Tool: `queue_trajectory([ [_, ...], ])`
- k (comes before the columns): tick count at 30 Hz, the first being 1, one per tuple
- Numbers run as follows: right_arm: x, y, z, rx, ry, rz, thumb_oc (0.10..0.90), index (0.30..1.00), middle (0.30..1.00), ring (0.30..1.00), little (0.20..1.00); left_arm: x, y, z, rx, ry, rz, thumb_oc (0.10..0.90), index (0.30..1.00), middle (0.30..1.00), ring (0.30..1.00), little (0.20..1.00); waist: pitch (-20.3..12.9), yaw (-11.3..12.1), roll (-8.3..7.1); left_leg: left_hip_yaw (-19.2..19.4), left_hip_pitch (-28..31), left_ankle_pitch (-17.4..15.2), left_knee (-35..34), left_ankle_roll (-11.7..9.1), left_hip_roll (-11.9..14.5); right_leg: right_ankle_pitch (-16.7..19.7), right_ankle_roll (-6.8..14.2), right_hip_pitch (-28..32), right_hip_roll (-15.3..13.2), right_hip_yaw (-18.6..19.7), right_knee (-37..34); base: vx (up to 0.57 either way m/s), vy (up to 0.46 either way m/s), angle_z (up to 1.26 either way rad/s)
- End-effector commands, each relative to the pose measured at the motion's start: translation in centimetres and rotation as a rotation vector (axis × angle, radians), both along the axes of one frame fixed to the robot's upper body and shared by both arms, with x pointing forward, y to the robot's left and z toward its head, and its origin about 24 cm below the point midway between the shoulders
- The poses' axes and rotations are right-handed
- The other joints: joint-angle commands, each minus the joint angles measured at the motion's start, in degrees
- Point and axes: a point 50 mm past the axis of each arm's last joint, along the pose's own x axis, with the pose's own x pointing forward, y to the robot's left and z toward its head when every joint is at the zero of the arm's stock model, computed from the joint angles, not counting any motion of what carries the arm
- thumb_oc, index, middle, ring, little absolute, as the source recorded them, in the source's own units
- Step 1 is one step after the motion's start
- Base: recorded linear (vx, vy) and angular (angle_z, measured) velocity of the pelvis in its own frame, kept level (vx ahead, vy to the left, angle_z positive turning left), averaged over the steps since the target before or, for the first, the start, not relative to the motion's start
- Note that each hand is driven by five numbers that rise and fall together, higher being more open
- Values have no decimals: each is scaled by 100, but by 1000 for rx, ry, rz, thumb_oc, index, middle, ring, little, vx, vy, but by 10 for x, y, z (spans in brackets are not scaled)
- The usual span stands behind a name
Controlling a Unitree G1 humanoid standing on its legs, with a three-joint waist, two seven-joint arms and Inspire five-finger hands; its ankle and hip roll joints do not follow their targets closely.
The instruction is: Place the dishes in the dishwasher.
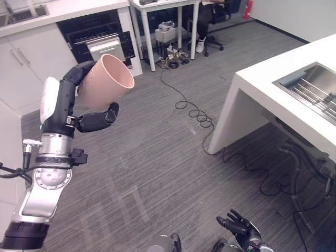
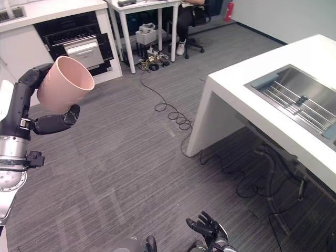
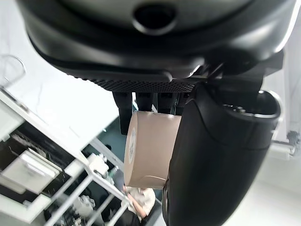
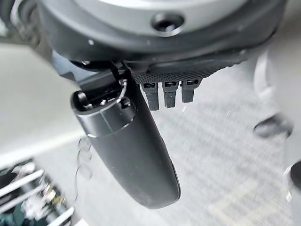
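A pink cup (image 1: 106,81) is held up in the air, tilted, its mouth facing up and to the right. My left hand (image 1: 94,119) is shut on the cup, fingers over its far side and thumb under it; the left wrist view shows the cup (image 3: 148,148) between fingers and thumb. The open dishwasher (image 1: 100,44) stands under the far counter, its rack (image 1: 107,48) pulled out. My right hand (image 1: 239,226) hangs low near the floor, fingers relaxed and holding nothing.
A white counter (image 2: 294,68) with a steel sink (image 2: 299,97) stands at the right. White table legs (image 1: 147,42), boxes and cables sit beyond the dishwasher, and a person sits on an office chair (image 1: 210,31). A black cable (image 1: 191,107) snakes across the grey carpet.
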Motion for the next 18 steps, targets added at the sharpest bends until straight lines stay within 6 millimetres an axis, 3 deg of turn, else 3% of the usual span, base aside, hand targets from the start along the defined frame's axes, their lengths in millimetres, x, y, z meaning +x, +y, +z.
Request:
queue_trajectory([
  [1, 0, -25, 7, -14, -47, -43, 800, 900, 900, 900, 900, -3, -14, 69, 121, -264, -103, 400, 300, 300, 300, 300, -295, -570, 205, -289, 31, -122, -228, -642, 241, -159, 148, 19, 730, 445, -683, 138, -19, 198],
  [3, -1, -30, 7, -8, -36, -22, 800, 900, 900, 900, 900, 1, -16, 71, 129, -244, -101, 400, 300, 300, 300, 300, -304, -629, 128, -383, 72, -159, -228, -641, 119, -213, 191, -121, 745, 643, -683, 183, -104, 117],
  [5, -7, -36, 5, 30, -25, -5, 800, 900, 900, 900, 900, 5, -15, 68, 127, -199, -97, 400, 300, 300, 300, 300, -375, -706, 1, -450, 67, -237, -228, -627, -48, -82, 306, -607, 715, 1097, -683, 248, -216, 65],
  [7, -9, -37, 3, 47, -18, 19, 800, 900, 900, 900, 900, 6, -12, 69, 129, -186, -97, 400, 300, 300, 300, 300, -385, -734, -25, -496, 101, -303, -228, -623, -92, 68, 383, -884, 724, 1282, -683, 257, -215, 31],
  [11, -13, -34, 0, 109, 12, 59, 800, 900, 900, 900, 900, 4, -2, 72, 108, -171, -108, 400, 300, 300, 300, 300, -369, -712, -8, -484, 139, -348, -228, -644, -25, 92, 333, -1002, 852, 1223, -683, 219, -205, 19],
  [15, -13, -37, 0, 105, 14, 82, 800, 900, 900, 900, 900, -4, -3, 74, 76, -193, -155, 400, 300, 300, 300, 300, -353, -598, 3, -502, 161, -210, -228, -738, 186, -195, 85, -706, 1060, 1140, -683, 263, -305, 23],
  [18, -9, -47, 4, 87, -4, 69, 800, 900, 900, 900, 900, -9, -5, 77, 75, -207, -160, 400, 300, 300, 300, 300, -279, -576, -67, -472, 312, -114, -228, -765, 224, -285, -28, -579, 1054, 1120, -683, 208, -232, 43],
])
